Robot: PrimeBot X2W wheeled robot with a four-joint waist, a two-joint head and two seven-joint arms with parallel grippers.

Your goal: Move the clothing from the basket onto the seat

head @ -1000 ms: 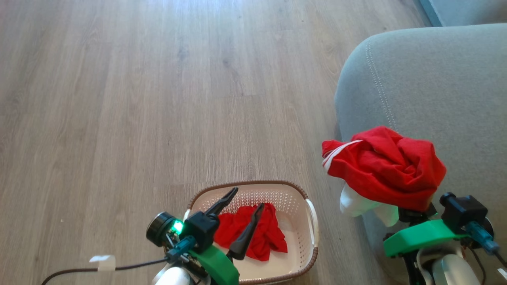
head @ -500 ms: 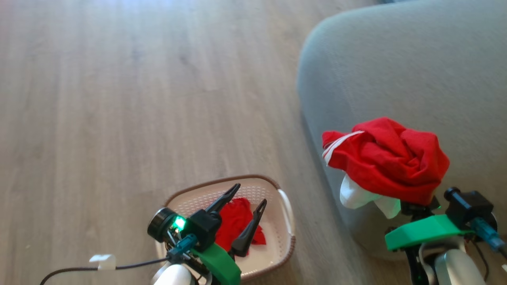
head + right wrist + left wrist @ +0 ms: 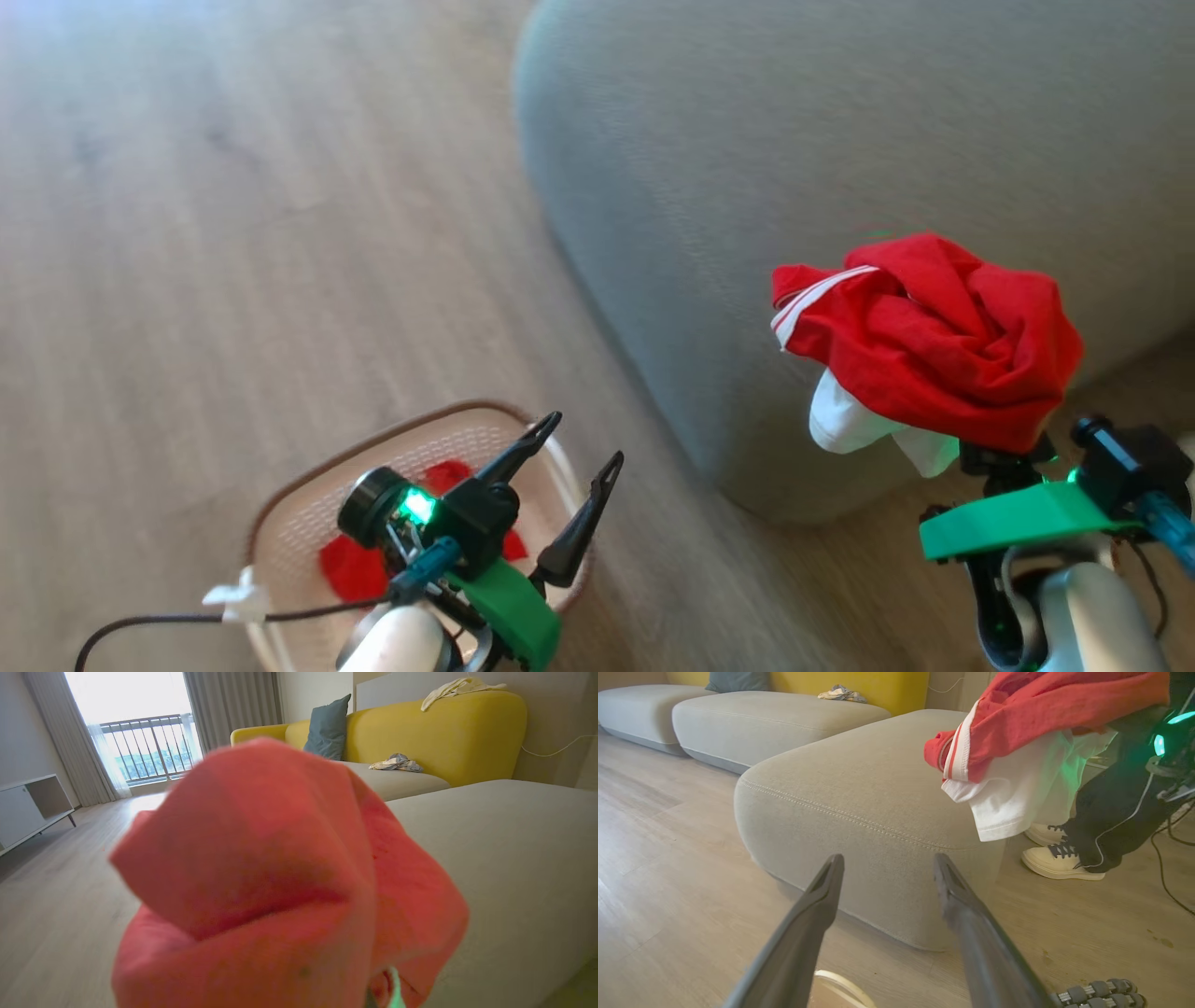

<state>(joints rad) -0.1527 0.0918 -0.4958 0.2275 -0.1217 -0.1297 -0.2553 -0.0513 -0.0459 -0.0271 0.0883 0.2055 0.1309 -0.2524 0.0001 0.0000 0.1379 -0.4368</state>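
Ahead, grey-green sofa; lower left, basket with one red garment beneath the empty, wide-spread left gripper; near the sofa's corner, red-and-white garment bunched over the right gripper, fingers buried, spread untellable; in the left wrist view, a person's pale trainers.

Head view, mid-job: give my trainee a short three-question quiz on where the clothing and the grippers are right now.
1. Short answer: what lies in the basket?
2. True or false: the left gripper is shut on cloth.
3. Pick one. The red-and-white garment is: A, in the basket; B, aloft on the right gripper; C, in the left gripper.

Key: 1, red clothing. 2, false: it is open and empty. 3, B.
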